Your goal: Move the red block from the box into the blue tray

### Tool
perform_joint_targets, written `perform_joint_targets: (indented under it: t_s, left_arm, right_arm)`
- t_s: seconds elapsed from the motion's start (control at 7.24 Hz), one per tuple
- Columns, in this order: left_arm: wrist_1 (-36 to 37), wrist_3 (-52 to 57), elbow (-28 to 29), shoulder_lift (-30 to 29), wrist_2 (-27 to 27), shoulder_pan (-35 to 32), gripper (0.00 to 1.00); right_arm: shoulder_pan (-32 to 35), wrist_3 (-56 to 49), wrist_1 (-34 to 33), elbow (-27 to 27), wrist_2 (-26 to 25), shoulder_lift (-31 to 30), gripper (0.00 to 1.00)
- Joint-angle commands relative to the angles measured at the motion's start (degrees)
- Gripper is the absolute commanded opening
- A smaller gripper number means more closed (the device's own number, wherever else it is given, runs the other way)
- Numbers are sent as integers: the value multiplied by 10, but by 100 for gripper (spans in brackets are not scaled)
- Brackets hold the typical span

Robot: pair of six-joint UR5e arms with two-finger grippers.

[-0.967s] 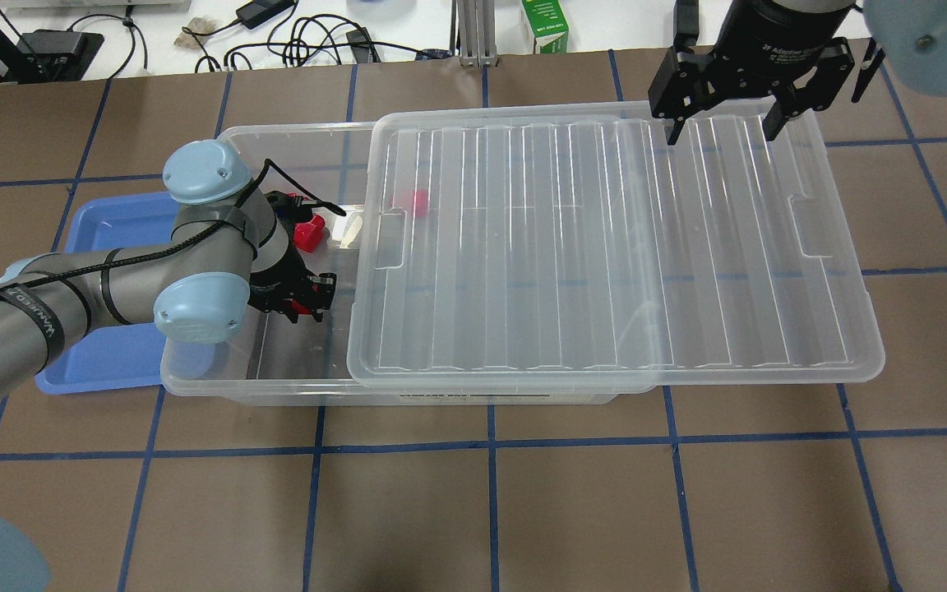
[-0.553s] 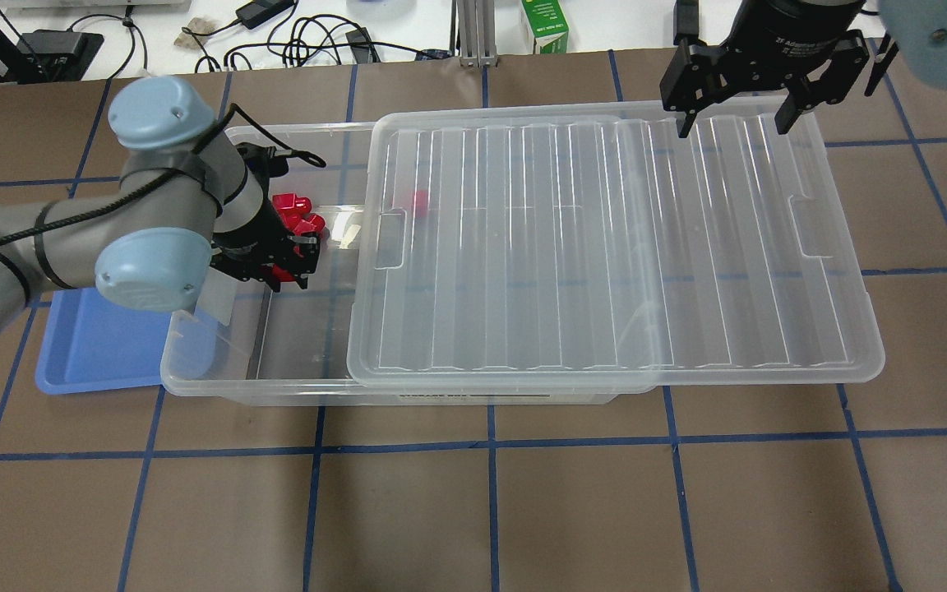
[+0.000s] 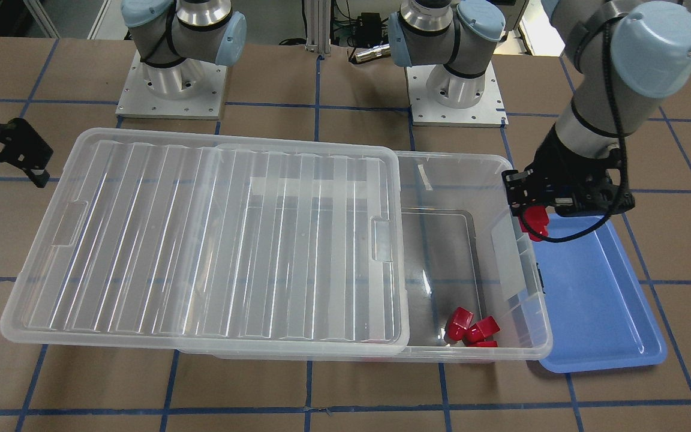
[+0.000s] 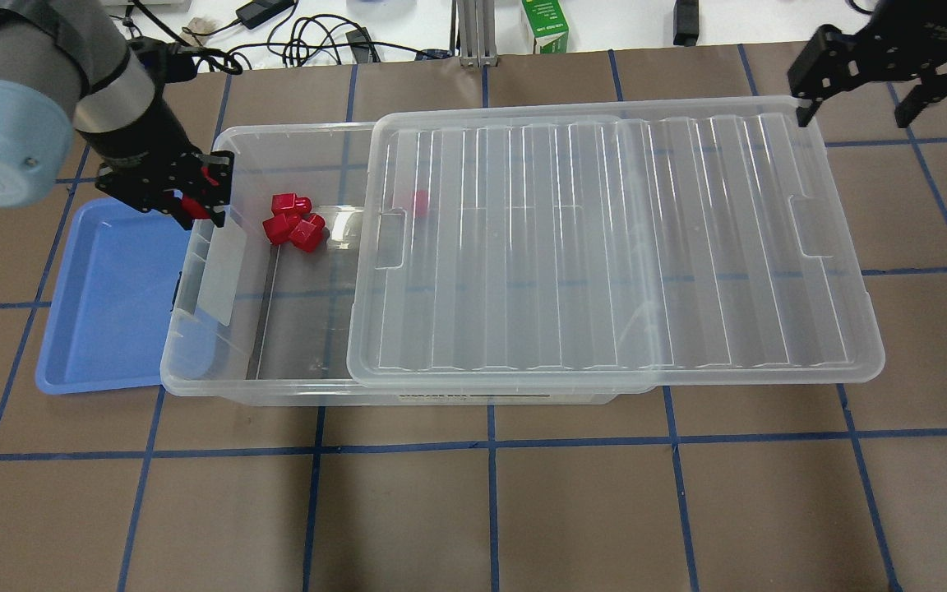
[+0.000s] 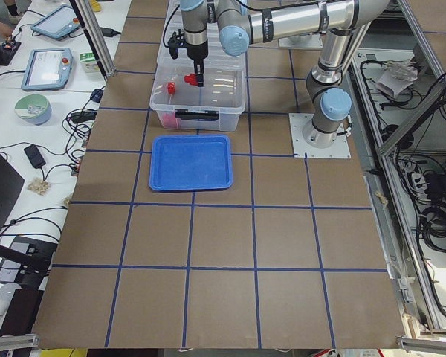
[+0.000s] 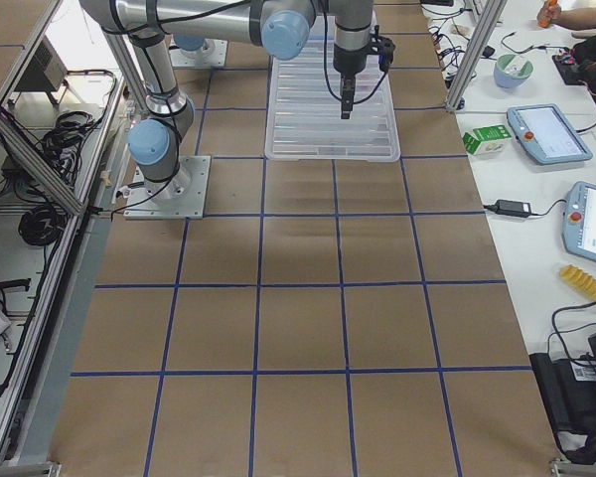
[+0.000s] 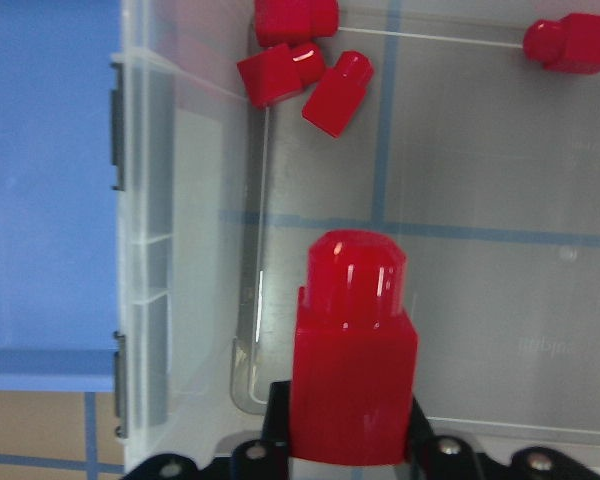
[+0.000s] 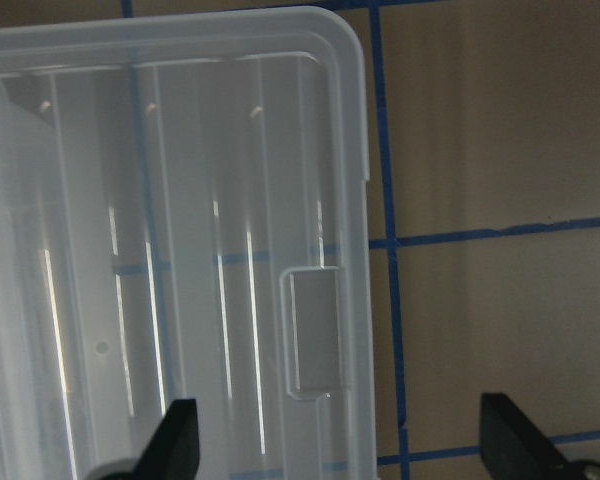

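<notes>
My left gripper (image 4: pixel 187 196) pinches the red block (image 7: pixel 352 370) above the box's (image 4: pixel 219 374) end wall, upper left in the overhead view. It's the carrying step. Next I should clear the wall, lower over the blue tray (image 4: pixel 103 312) and release. My right gripper (image 4: pixel 852 111) hangs wide and empty.

The red block (image 7: pixel 352 360) is seen as glossy, smooth plastic with sharp highlights. The box (image 4: pixel 219 385) and its ribbed lid (image 4: pixel 605 247) are formed of clear, shiny plastic. The blue tray (image 4: pixel 103 304) is moulded in smooth plastic. The counter (image 4: pixel 588 518) is covered in matt brown sheeting.
</notes>
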Motion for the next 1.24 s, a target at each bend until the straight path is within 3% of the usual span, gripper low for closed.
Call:
perform_joint_targets:
  t_s: [0.0, 0.14, 0.41, 0.55, 1.11]
  left_arm:
    - [-1, 102, 2, -21, -4, 105, 15]
    - [10, 157, -21, -37, -7, 116, 15]
    - [148, 179, -93, -71, -11, 159, 15]
    - [187, 199, -119, -93, -11, 169, 15]
    - [274, 215, -147, -152, -11, 195, 15]
  right_arm:
    - [-80, -143, -31, 54, 7, 5, 100]
    - [-96, -146, -77, 85, 4, 10, 100]
    - [-100, -175, -197, 170, -9, 17, 100]
    - [-101, -174, -207, 194, -8, 15, 100]
    - [-68, -117, -199, 201, 3, 7, 100]
